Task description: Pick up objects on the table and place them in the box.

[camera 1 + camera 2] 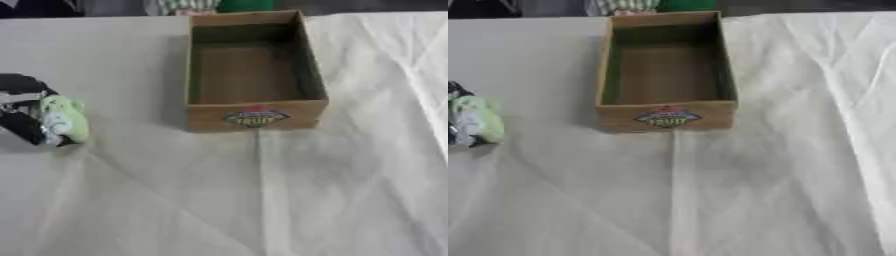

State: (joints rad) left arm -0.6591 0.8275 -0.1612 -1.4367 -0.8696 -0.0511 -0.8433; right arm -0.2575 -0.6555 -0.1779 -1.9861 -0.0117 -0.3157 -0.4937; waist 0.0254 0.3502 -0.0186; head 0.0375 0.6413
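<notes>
Nearest the camera was only bare white cloth on the surface (262, 200), creased, with one long fold running from the box front toward the viewer. At the left edge the left hand (22, 112) had its dark fingers curled round a pale green object (66, 117) with a whitish patch; I couldn't make out what the object was. It sat low, near or on the cloth; contact wasn't clear. The right hand wasn't in view. The wooden box (254, 116) stood well to the right and a bit farther back, open top, apparently empty inside, a sticker on its front wall. I judged this as the carry step: object grasped, not yet delivered. The next move called for lifting above the near-left wall, travelling right, then releasing inside. Nothing lay between hand and box; the box wall was the only obstacle.
</notes>
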